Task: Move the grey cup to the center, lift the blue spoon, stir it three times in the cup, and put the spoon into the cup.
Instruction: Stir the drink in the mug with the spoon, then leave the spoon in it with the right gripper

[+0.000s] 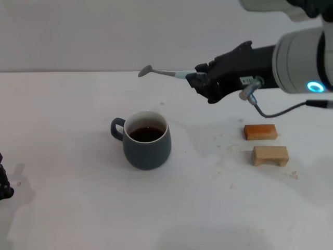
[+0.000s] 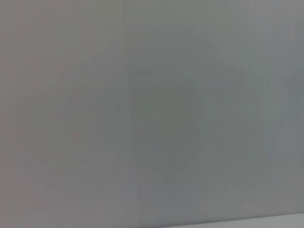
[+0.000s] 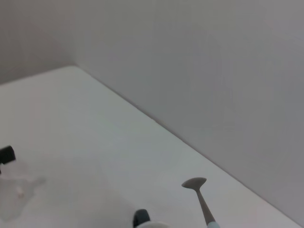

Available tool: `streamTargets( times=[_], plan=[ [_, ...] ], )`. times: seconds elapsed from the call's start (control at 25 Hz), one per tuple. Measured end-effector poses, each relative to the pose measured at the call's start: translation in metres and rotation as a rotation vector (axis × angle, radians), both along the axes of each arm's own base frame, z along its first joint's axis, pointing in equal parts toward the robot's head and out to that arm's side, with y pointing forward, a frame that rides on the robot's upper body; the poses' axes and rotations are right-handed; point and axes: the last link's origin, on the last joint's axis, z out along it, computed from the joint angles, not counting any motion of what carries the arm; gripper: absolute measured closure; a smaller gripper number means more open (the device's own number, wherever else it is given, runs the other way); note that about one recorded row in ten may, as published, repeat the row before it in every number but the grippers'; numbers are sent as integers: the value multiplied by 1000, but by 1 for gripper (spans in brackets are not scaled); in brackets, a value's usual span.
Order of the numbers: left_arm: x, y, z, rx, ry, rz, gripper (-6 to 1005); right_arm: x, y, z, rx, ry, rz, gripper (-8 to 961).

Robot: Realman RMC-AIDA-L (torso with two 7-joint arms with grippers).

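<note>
white tabletop (image 1: 78, 208) runs back to a plain pale wall, and near its middle stands the dark slate-grey rounded ceramic mug (image 1: 147, 140), loop handle turned toward the robot's left, pale inner wall showing around dark brown liquid. above and behind the mug, well clear of its rim, the black right gripper (image 1: 196, 79) is clamped on the pale-blue handle of the small slim spoon (image 1: 158, 72); most of that handle is hidden inside the fingers, so only a short blue stretch and the grey metal neck and bowl stick out level toward the robot's left. the right wrist view catches the spoon (image 3: 199, 194) and just a sliver of the mug's handle at the frame edge. two small wooden blocks (image 1: 265, 143) lie under the right arm, one orange-brown, one paler. the left gripper (image 1: 4, 182) is cut off at the table's left edge, too little showing to tell its fingers' state; its wrist view shows only blank grey.
</note>
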Motion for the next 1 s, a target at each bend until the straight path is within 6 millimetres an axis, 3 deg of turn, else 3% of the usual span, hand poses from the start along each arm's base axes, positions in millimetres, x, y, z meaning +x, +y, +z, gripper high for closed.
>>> streamTargets(
  times=[0.52,1.0],
  plan=[
    [-1,-1,0,-1,4,4,1001,-16,-3,-5,-46,-83,8,781],
    [-4,-2,0,-7,9,17,1001,-4,-6,-21,-98,-124,-38,779]
  ],
)
